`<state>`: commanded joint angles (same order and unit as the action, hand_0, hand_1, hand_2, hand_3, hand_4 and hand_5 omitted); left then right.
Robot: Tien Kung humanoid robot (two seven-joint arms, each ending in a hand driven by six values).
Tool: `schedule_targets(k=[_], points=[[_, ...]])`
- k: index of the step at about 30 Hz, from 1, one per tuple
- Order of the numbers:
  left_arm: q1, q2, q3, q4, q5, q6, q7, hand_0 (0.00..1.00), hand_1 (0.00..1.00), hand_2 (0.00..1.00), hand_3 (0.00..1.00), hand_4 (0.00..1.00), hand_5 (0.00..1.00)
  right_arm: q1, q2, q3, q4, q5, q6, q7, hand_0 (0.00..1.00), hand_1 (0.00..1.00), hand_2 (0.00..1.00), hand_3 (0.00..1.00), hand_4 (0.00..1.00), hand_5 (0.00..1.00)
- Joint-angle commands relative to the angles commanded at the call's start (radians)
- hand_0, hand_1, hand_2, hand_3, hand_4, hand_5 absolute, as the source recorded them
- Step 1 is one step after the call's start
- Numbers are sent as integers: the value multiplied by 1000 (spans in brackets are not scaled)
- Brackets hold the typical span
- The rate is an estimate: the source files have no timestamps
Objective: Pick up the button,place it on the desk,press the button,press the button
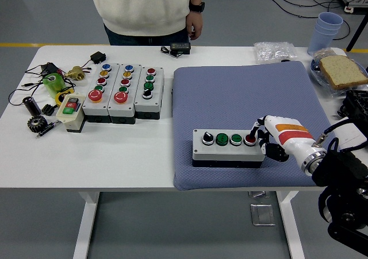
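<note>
Head view has the right hand [270, 139] with fingers curled, one fingertip on the button box's [228, 148] red button [250, 138], so it's mid-press and next needs a clean lift.

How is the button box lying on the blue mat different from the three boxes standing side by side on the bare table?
The button box on the mat lies crosswise, its single row running left to right: a black knob, two green buttons, one red. The three boxes point away from the robot, each showing a column of mixed colours, two ending in big red buttons. The right robot hand reaches the mat box's red button; nothing touches the three. All have light grey tops.
</note>
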<state>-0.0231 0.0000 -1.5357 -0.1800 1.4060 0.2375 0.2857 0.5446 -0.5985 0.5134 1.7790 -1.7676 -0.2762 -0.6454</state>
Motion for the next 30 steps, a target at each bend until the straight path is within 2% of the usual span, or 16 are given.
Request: schedule_targets(k=[19,30], points=[[-3,0,1,0,-3,-1,-1,549,421,424,428,261,427,3,17,-18,0,-1,-6,0,101,2,216,500,361,2],[-5,0,6,0,-11,0,-2,550,421,424,428,262,423,6,13,-9,0,-7,-6,0,102,2,216,500,361,2]])
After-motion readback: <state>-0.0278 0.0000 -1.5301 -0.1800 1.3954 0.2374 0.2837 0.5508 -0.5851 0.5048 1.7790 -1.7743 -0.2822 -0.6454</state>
